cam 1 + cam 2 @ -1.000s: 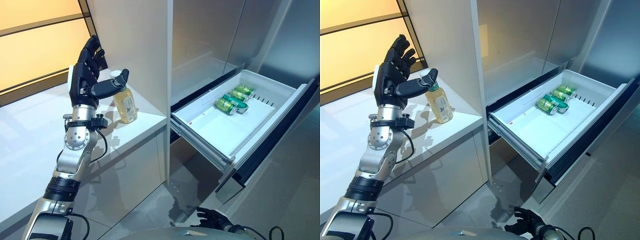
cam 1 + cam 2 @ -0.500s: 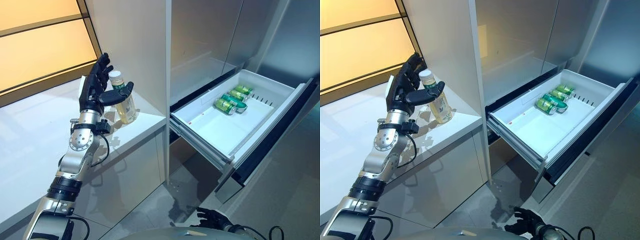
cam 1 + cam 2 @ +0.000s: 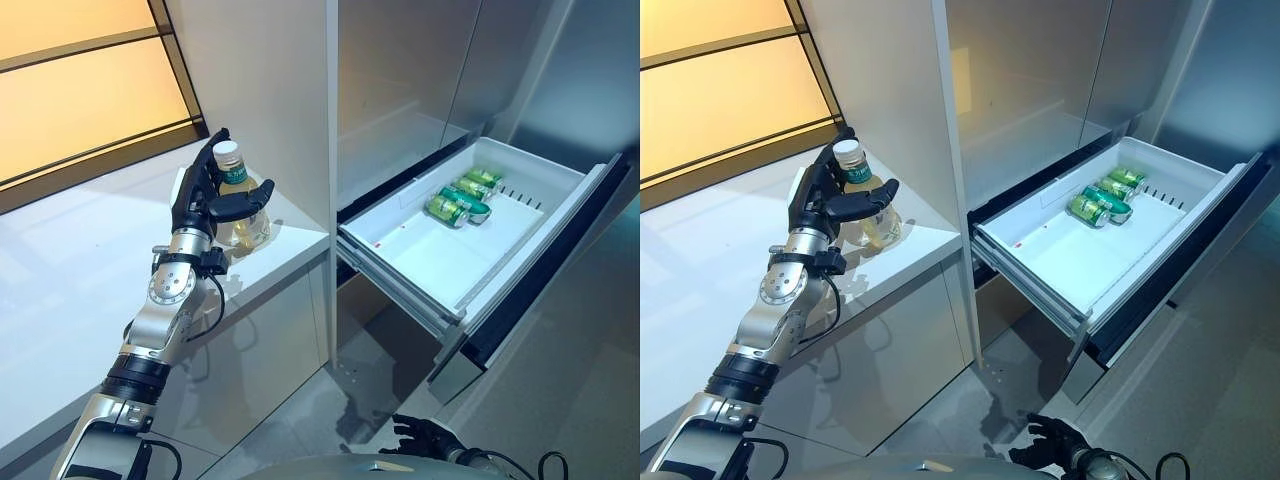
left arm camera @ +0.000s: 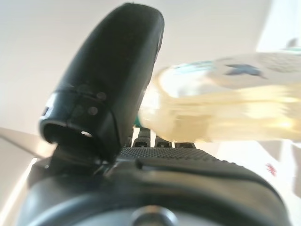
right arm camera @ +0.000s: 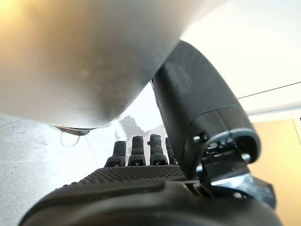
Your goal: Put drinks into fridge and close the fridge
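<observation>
In the left eye view, the left hand (image 3: 205, 195) is raised at the bottle (image 3: 238, 205) of yellowish drink, which stands upright on the white counter (image 3: 70, 270) beside the tall cabinet panel (image 3: 265, 90). The fingers reach up behind the bottle and the thumb crosses its front, bracketing it; a firm grip cannot be confirmed. To the right, the fridge drawer (image 3: 440, 265) stands pulled out, with green cans (image 3: 458, 200) lying at its far end.

The right eye view shows the right hand (image 3: 1050, 442) low at the bottom edge, above the floor, holding nothing.

In the left wrist view, the thumb (image 4: 110, 89) lies against the bottle's side.

In the right wrist view, the right hand's fingers (image 5: 141, 150) are relaxed and loose.
</observation>
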### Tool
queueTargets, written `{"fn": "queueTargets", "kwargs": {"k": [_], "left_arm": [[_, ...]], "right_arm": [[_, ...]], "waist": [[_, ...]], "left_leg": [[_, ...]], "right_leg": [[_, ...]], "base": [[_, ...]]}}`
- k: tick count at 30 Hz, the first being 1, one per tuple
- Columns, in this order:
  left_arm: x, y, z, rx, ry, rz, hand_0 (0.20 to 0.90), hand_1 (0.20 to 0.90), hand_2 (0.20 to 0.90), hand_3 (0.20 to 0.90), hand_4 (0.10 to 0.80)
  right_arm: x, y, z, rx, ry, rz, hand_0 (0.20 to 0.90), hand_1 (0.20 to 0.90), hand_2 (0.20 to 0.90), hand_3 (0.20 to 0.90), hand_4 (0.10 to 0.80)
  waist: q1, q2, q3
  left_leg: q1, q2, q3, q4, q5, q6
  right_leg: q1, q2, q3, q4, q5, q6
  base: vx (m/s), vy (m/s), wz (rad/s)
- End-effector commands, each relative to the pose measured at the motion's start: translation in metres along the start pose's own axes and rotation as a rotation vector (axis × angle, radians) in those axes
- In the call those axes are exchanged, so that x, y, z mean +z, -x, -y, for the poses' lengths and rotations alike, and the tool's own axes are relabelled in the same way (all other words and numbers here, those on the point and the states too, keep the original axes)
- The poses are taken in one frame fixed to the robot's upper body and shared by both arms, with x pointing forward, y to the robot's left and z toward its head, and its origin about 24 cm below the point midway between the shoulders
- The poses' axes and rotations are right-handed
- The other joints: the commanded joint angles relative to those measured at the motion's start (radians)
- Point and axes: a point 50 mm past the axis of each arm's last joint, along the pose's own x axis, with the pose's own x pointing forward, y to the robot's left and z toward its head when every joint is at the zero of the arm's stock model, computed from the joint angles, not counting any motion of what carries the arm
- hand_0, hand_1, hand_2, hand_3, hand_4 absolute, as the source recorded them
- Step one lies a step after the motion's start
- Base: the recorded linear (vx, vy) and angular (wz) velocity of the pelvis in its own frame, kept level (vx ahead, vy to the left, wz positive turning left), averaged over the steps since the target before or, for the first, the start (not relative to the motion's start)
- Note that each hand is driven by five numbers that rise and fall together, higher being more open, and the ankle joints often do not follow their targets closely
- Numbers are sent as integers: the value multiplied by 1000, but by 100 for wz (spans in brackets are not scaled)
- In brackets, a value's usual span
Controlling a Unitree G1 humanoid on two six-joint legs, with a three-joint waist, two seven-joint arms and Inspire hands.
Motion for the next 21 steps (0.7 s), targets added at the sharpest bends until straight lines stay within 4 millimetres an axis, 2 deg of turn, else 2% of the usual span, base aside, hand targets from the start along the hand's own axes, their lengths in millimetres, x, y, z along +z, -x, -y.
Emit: {"fn": "queueTargets", "kwargs": {"k": [1,13,21], "left_arm": [[46,-24,1,18,-7,223,900,900,900,900,800],[36,-25,-2,63,-10,190,900,900,900,900,800],[35,-23,3,73,107,203,900,900,900,900,800]], "right_arm": [[2,2,4,20,46,7,900,900,900,900,800],[1,2,3,23,40,7,900,900,900,900,800],[2,2,3,22,22,10,900,900,900,900,800]], "waist": [[-11,4,4],[-19,1,6],[-21,-2,11]], "left_leg": [[22,-23,26,44,-153,24],[24,-23,36,45,-156,25],[25,-22,38,50,-158,25]], "right_leg": [[-64,20,-8,87,-52,64],[-65,21,-3,88,-52,66],[-65,21,-1,91,-52,66]], "base": [[0,0,0],[7,-1,-1],[2,0,0]]}}
